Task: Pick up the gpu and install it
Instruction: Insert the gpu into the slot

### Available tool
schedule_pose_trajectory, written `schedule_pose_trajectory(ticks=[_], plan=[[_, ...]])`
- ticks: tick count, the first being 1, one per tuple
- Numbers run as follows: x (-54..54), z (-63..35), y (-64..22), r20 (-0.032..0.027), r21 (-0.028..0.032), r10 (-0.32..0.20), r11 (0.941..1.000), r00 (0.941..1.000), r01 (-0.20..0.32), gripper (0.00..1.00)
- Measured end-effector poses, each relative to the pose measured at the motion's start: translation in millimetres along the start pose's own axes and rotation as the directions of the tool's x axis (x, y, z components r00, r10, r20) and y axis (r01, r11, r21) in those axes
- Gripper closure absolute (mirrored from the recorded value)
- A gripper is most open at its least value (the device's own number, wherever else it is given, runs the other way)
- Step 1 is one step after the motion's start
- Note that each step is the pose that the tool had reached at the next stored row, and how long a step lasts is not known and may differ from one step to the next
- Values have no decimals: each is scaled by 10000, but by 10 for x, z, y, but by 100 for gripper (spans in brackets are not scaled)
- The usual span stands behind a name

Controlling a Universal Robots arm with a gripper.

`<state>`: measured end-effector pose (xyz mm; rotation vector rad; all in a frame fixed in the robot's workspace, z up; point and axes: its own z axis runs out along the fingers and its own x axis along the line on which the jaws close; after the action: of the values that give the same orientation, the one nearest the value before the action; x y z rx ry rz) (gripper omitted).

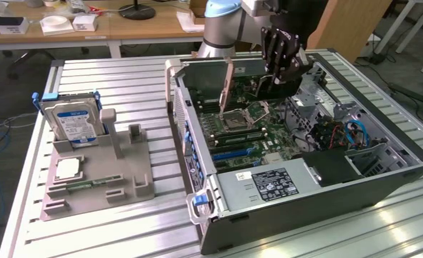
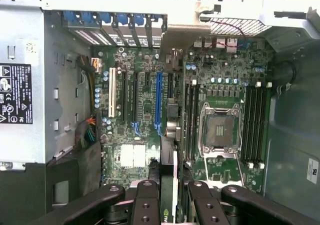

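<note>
gpu (image 2: 170, 185): thin dark card seen edge-on in wrist view, green logo strip on its near end, sitting between the two finger sets of the claw (image 2: 172, 205). Claw is clamped on the gpu; pads press on the card's flat faces, card runs lengthwise out from the grip.

Position: card hangs over the open case (image 1: 383, 177), above the motherboard (image 2: 225, 85) and not seated. Its edge runs roughly parallel to the blue slot (image 2: 159, 102) and just beside that slot's line, w/ the cpu socket (image 2: 220, 130) on the other side. Can't tell how high it rides above the board.

Ext. view: claw (image 1: 283, 59) sits upper centre of frame, over the rear part of the case. Card itself too hard to pick out there.

Handling (judgement): light, stiff, flat. Fragile: bare components and the edge connector shouldn't take side load. Faces likely smooth, so could slip or tilt in a narrow pinch. Best hold = across the flat faces near the top edge, clear of the connector edge, approx. as gripped now.

Surroundings: psu (image 1: 265, 185) at the case's near end. Case rests on slatted metal counter (image 1: 110, 80). On the exterior view's left, hard drive (image 1: 71, 121) stands upright in a grey fixture (image 1: 118, 172), well apart from the case.
</note>
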<state>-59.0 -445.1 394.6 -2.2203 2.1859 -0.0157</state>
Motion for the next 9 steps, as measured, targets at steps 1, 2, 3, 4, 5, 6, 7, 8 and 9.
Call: schedule_pose_trajectory(ticks=[1,2,3,4,5,6,7,8,9], plan=[[0,4,4,1,0,-2,10000,10000,2,73],[0,10,9,-8,2,-2,10000,10000,2,73],[0,18,17,-25,1,-2,10000,10000,2,73],[0,35,30,-44,1,-3,10000,10000,3,73],[0,51,41,-57,1,-3,10000,10000,3,73],[0,68,51,-61,1,-3,10000,10000,3,73],[0,86,60,-61,2,-3,10000,10000,3,73],[0,104,67,-61,2,-3,10000,10000,3,73],[0,121,76,-62,1,-3,10000,10000,3,73]])
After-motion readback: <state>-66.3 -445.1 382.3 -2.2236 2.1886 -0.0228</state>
